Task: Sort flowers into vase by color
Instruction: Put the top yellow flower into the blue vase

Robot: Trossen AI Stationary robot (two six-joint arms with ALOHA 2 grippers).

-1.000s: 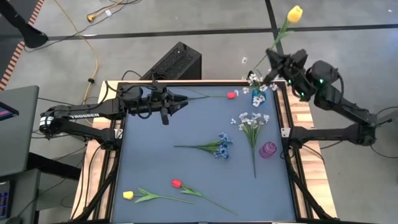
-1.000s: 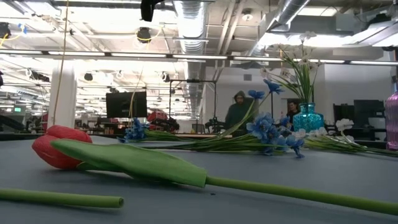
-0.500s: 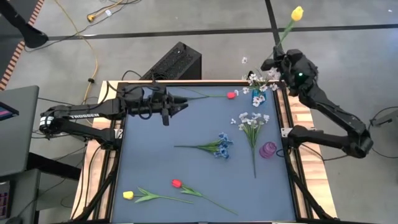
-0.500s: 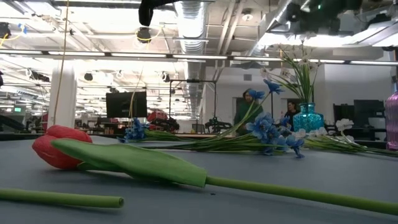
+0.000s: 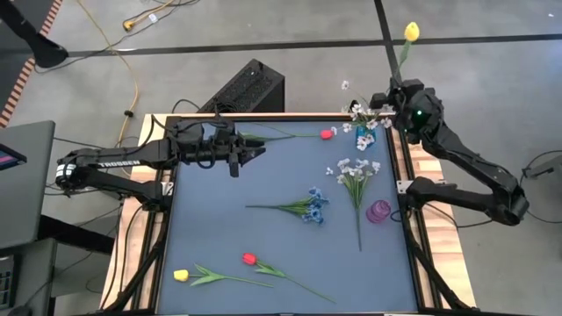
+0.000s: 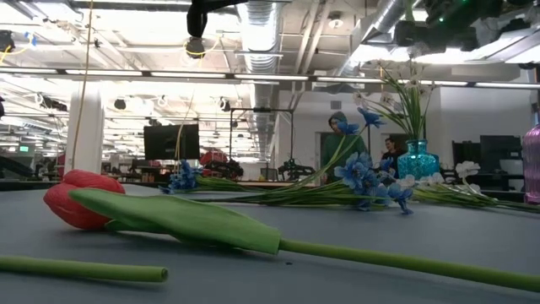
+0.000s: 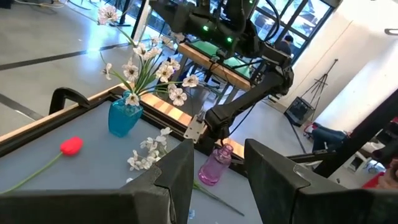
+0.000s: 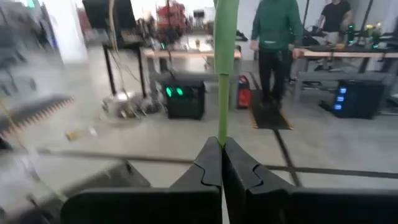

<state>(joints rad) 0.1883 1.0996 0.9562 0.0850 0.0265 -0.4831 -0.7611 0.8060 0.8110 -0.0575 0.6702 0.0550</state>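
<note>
Right now the right gripper (image 5: 397,85) is up high by the far right corner of the table (image 5: 211,219). Its fingers are pressed tight on the green stem of a yellow flower (image 5: 410,32). The yellow bud points out past the table edge, over the floor.

Just beside the gripper stands a blue vase (image 7: 124,116) with white flowers (image 7: 149,62) in it. A purple vase (image 5: 378,211) sits at the right edge, nearer the front.

The left gripper (image 5: 255,149) waits over the far left part of the table. Its fingers are partly open and hold nothing.

More flowers lie flat on the table: a red flower (image 5: 327,134) at the far side, a white bunch (image 5: 356,170), a blue bunch (image 5: 313,206) in the middle, and a red one (image 5: 249,259) and a yellow one (image 5: 181,276) at the front.

I think the step is carrying the yellow flower to a vase. Next the arm must turn the stem down and aim it into a vase mouth. I cannot tell which vase is for yellow.
</note>
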